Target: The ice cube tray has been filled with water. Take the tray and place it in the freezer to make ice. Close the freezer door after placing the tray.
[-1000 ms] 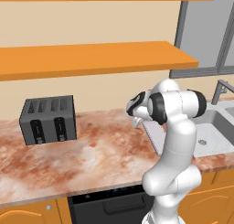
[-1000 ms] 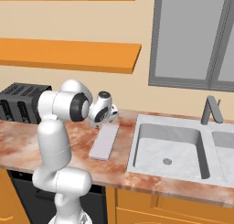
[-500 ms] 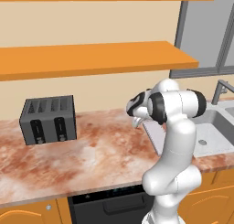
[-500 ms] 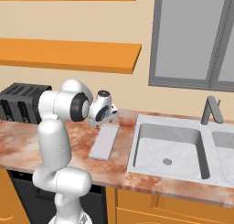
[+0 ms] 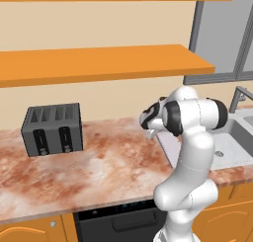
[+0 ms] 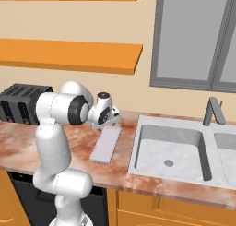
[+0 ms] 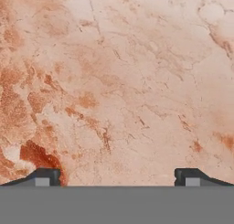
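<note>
Little changed over the last second — same arm pose above the counter (image 6: 27,142), same base position, jaws perhaps a hair narrower but wide apart all the same, the ice cube tray's far end between them. In the hand view, both dark fingertips (image 7: 43,176) sit far apart with bare marble beyond. Gripper (image 6: 110,121) holds the far end of the ice cube tray (image 6: 106,145), which lies flat on the counter, stretching from under the hand toward the front edge, just beside the sink (image 6: 138,149) on the hand's right. Probable reading: tray already grasped and starting to move with the hand, rest of the carry to the freezer and the door closing left to do.

Count — one ice cube tray, one gripper, one toaster (image 5: 52,129) well off to the hand's left, one faucet (image 6: 213,111) beyond the sink, two orange shelves (image 5: 99,63) above.
</note>
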You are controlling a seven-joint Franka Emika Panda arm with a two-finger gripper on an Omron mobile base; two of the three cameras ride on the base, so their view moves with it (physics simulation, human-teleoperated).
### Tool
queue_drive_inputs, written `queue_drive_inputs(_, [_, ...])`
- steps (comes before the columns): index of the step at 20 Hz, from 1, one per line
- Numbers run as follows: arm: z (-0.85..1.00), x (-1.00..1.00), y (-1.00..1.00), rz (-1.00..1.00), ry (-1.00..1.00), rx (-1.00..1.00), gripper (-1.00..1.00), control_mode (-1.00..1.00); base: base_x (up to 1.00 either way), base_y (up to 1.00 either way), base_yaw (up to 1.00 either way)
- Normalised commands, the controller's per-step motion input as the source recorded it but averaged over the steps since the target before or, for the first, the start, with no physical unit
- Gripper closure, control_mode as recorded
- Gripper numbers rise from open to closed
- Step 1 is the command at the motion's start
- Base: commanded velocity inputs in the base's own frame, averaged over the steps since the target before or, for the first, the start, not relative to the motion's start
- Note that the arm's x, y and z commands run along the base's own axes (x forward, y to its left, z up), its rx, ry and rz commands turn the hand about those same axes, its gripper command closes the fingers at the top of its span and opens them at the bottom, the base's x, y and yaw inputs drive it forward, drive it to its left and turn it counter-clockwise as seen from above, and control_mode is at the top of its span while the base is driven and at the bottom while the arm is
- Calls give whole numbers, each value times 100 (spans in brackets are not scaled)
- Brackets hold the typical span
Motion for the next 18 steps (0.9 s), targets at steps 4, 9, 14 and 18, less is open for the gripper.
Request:
queue_drive_inputs(4, [-19, -50, -42, 0, 0, 0, -100, -100, 0, 0, 0])
queue_drive_inputs(9, [-18, -48, -37, 0, 0, 0, -100, -100, 0, 0, 0])
queue_drive_inputs(14, [-22, -58, -37, 2, 0, 0, -100, -100, 0, 0, 0])
queue_drive_inputs(18, [-24, -65, -38, 2, 0, 0, -100, -100, 0, 0, 0])
